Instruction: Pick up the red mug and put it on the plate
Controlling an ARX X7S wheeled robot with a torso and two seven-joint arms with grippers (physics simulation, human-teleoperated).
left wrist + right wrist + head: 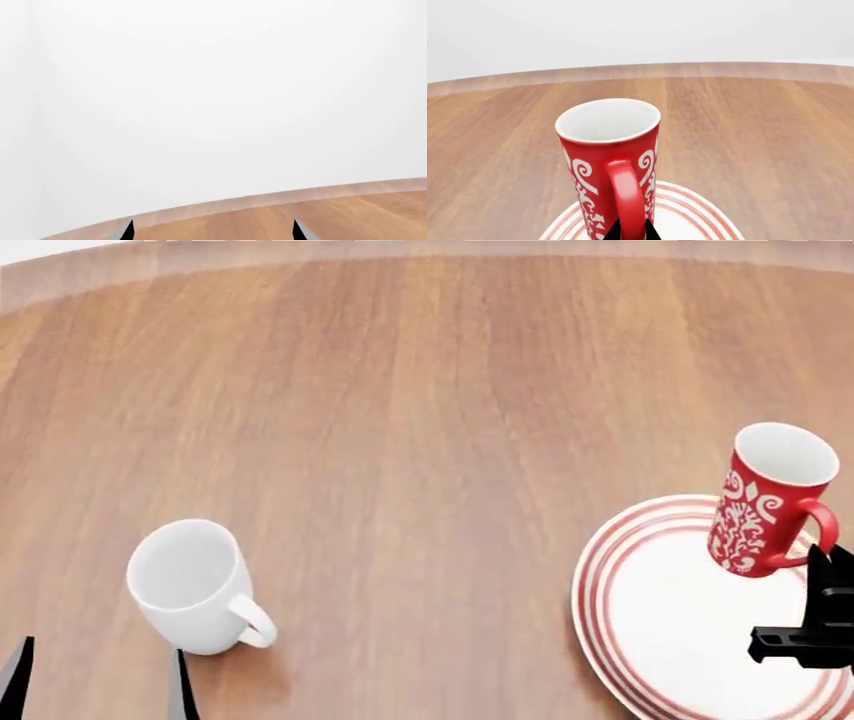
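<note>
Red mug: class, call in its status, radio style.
Right tool shut on red mug handle. Mug upright over the plate; contact unclear. Left tool open, idle near white mug. Nothing in the way.

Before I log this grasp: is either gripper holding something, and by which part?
The right gripper holds the red mug by its handle, over the plate. The left gripper holds nothing.

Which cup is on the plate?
The red mug with white swirls is over the plate, in the right gripper. The plain white mug stands on the table.
</note>
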